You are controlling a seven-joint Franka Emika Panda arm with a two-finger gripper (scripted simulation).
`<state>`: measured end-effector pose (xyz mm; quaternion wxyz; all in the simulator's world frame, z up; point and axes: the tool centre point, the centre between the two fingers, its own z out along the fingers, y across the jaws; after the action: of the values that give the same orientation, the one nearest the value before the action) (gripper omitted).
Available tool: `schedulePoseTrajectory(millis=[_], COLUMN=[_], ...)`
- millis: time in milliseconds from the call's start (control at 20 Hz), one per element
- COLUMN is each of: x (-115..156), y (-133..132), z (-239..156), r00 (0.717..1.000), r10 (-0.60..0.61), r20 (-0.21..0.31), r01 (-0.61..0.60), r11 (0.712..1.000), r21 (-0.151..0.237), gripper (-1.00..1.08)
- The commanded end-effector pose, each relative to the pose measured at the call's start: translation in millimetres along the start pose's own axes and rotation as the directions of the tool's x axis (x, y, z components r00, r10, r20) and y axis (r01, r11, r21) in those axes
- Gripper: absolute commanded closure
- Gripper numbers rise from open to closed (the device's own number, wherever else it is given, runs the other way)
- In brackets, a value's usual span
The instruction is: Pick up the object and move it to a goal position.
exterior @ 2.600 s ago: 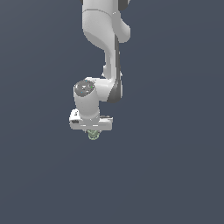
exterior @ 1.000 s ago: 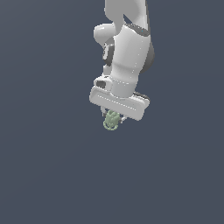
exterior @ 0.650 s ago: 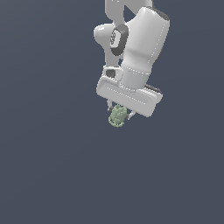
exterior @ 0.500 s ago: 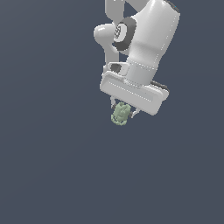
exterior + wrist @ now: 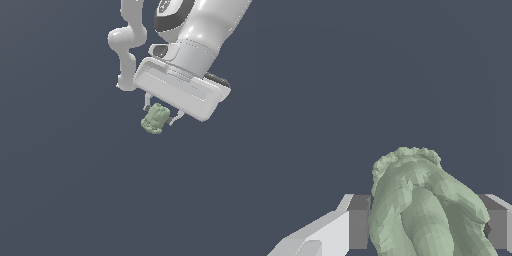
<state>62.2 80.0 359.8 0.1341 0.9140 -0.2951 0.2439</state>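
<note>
Exterior view, read from its left: plain slate-grey background fills the field, with no goal marker visible. Toward the centre, the small pale sage-green lumpy object with a ridged, bumpy surface (image 5: 155,119) hangs clear of any support, held below the white Panda gripper (image 5: 161,115). Further toward the exterior view's right sits the broad white gripper body, tilted, with the arm rising behind it.

Wrist view: one grey finger pad (image 5: 358,222) presses one flank of the object (image 5: 421,210), and the opposite pad sits against the other flank. The fingers are clamped on the object.

Step in hand, as judged: transport; the pick is complete. The next move calls for carrying to the goal position without loosening the grip; the lumpy surface could allow rotation between the pads.
</note>
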Motion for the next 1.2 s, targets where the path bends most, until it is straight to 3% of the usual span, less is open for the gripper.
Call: schedulePoseTrajectory(millis=[0, 550, 1150], x=[5, 23, 35], y=[-10, -53, -86], z=[-19, -93, -143], r00=[0.999, 0.973, 0.938], r10=[0.038, 0.175, 0.258], r20=[-0.030, -0.148, -0.232], r01=[-0.039, -0.187, -0.289], r11=[0.999, 0.979, 0.951], r21=[-0.017, -0.075, -0.108], gripper=[1.08, 1.08, 1.08])
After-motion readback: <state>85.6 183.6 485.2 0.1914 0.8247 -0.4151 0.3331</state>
